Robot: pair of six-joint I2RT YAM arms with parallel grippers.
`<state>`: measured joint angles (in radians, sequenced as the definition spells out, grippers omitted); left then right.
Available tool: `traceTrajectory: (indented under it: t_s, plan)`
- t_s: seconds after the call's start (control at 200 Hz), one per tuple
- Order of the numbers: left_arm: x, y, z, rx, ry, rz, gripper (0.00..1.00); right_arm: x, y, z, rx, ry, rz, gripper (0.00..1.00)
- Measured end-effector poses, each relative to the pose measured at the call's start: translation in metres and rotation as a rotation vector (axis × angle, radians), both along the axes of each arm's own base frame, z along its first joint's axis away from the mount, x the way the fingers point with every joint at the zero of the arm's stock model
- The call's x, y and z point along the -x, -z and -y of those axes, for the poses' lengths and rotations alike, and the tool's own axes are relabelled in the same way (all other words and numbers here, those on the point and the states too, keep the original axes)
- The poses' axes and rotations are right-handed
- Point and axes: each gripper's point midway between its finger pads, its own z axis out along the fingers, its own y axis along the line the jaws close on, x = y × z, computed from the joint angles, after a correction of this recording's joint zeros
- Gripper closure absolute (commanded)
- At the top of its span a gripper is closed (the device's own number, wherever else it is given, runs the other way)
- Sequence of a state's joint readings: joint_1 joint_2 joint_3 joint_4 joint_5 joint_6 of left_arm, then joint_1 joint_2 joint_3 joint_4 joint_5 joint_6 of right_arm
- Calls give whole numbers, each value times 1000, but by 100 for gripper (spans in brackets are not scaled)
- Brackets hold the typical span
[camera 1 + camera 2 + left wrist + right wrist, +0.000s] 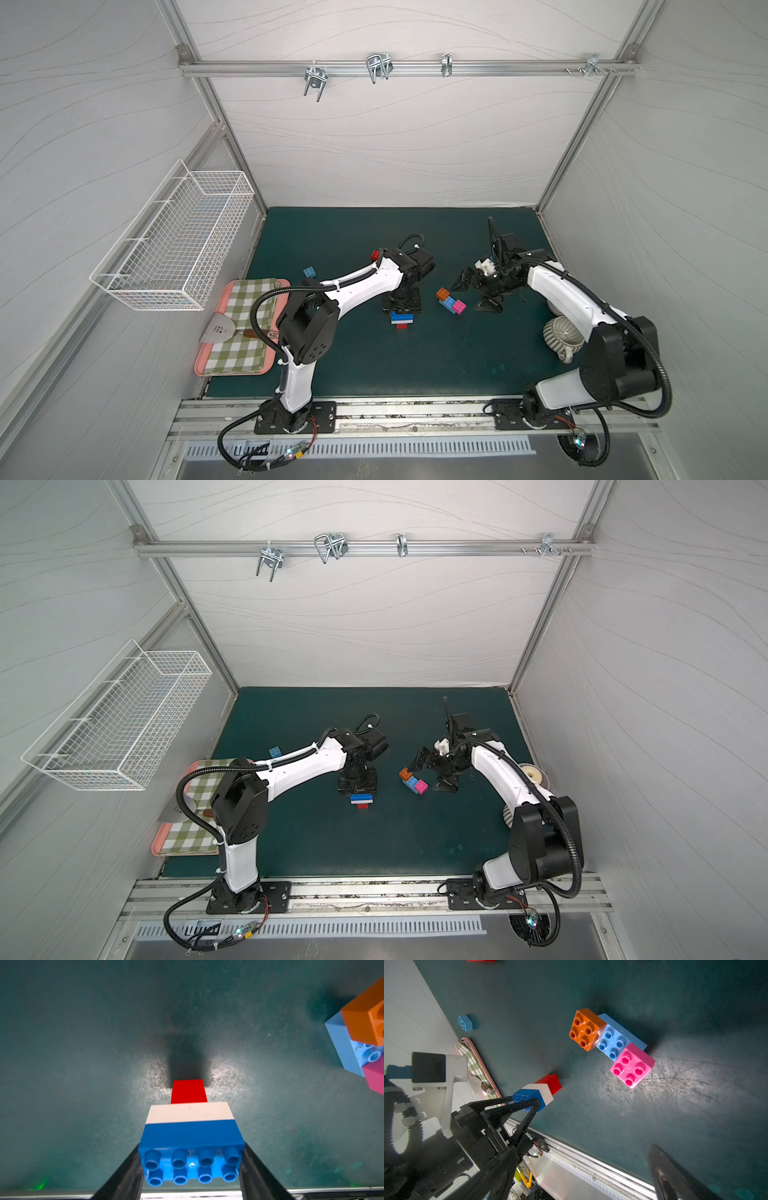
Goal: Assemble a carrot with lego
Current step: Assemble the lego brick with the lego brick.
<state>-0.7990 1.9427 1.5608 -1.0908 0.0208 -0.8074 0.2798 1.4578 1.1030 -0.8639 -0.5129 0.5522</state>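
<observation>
Rail (415,409) fronts green mat (415,365); left end effector (402,311) clamps carrot (190,1132), right end effector (476,295) wide.

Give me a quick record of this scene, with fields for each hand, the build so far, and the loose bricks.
left hand: shut on the carrot stack, gripping its blue end
carrot stack: blue, white, red tip
right hand: open, empty, near the brick cluster
brick cluster: orange and pink on light blue, on the mat
loose bricks: light-blue brick, red brick
</observation>
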Motion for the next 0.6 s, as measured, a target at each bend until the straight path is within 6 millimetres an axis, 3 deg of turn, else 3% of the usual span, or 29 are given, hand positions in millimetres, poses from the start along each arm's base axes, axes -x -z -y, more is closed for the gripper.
traceTrajectory:
  t_s: [0.11,0.595]
  plan:
    - [1,0,1,1,2,-3,92,-1,-1,0,0,0,3,1]
    - [1,-3,-4,-34,-8,-15,61,-3,-2,1,-1,7,7,1]
